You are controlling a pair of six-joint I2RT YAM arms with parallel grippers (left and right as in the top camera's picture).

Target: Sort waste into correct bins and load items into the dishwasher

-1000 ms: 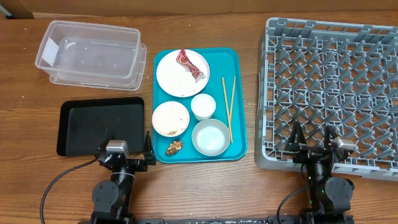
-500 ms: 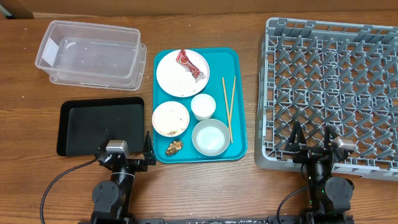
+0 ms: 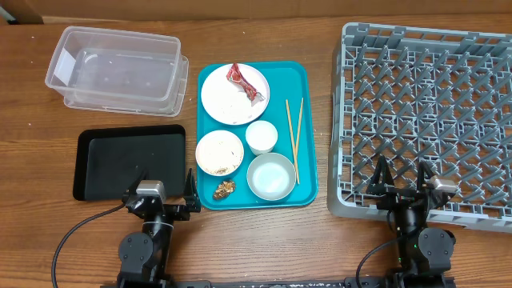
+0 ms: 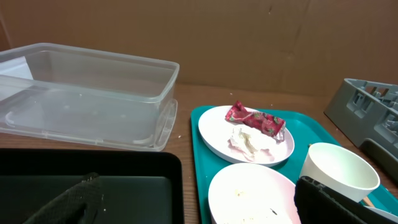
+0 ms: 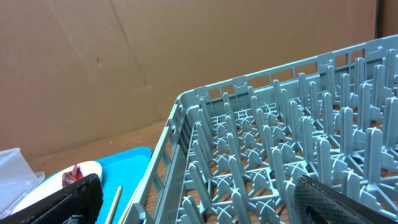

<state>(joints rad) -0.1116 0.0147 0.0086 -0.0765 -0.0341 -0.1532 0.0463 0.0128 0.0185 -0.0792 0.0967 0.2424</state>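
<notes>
The left gripper (image 3: 164, 183) is held spread wide with nothing between its jaws, well above the near part of the table (image 3: 264, 240). One finger lies over the black tray (image 3: 108, 164) and the other just beside the teal tray (image 3: 306, 80). In the left wrist view only the dark fingers (image 4: 336, 202) are seen at the bottom corners, both cut off by the frame.

The right gripper (image 3: 403, 178) is likewise held wide and empty, its fingers over the near rim of the dish rack (image 3: 432, 104). The rack's right side is cut off in the overhead view.

On the teal tray are found:
- The plate (image 3: 228, 104), at the far end, with the red wrapper (image 3: 244, 82) on it.
- The tissue wad (image 4: 249, 140), made out only from the left wrist, being white on white from above.
- The bowl (image 3: 218, 152), nearer, with a few specks in it that cannot be told for certain as rice. It is cropped by the lower edge of the left wrist view.
- The cup (image 3: 261, 137), partly hidden there by a finger.
- The pale bowl (image 3: 270, 176) and the brown scrap (image 3: 223, 190), at the near end.
- The chopsticks (image 3: 294, 140), laid along the right side. Only their ends are caught in the right wrist view.

The clear tub (image 3: 116, 68) is set at the far left, beyond the black tray.
</notes>
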